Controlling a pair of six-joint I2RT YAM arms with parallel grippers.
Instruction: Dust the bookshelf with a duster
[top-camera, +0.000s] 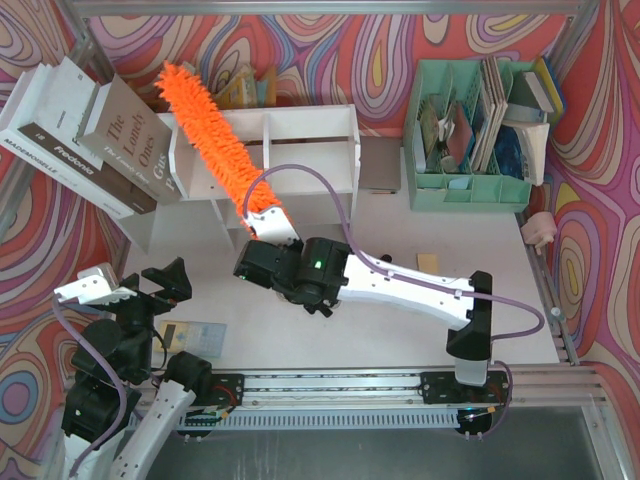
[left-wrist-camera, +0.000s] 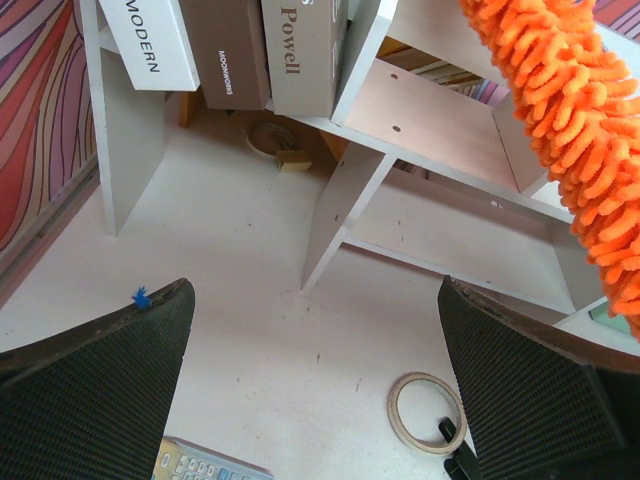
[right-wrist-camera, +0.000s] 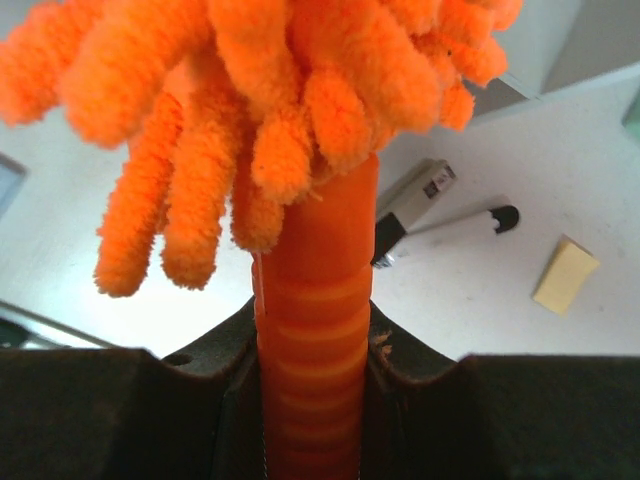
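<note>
A: Where does the duster (top-camera: 205, 125) lie from the right claw (top-camera: 268, 224)?

B: Away and to the left. That claw is clamped on the handle (right-wrist-camera: 315, 330) at the near end. The fluffy head runs on a slant over the left half of the shelf (top-camera: 305, 130), with its tip past the back-left corner, beside the books (top-camera: 120, 135).

A: Is it touching the top board?

B: I cannot tell from above. It lies over it, at least.

A: And the left claw (left-wrist-camera: 315, 400)?

B: Spread wide, holding nothing, raised at the near left, facing the shelf's lower bays. The right arm is plainly the nearer one.

A: Is there room to sweep?

B: Rightward, I judge yes. The right half of the top shows nothing on it, and the organiser (top-camera: 465, 150) stands apart on the counter (top-camera: 500, 240). Leftward, the leaning books crowd in, so a push that way may nudge them.
</note>
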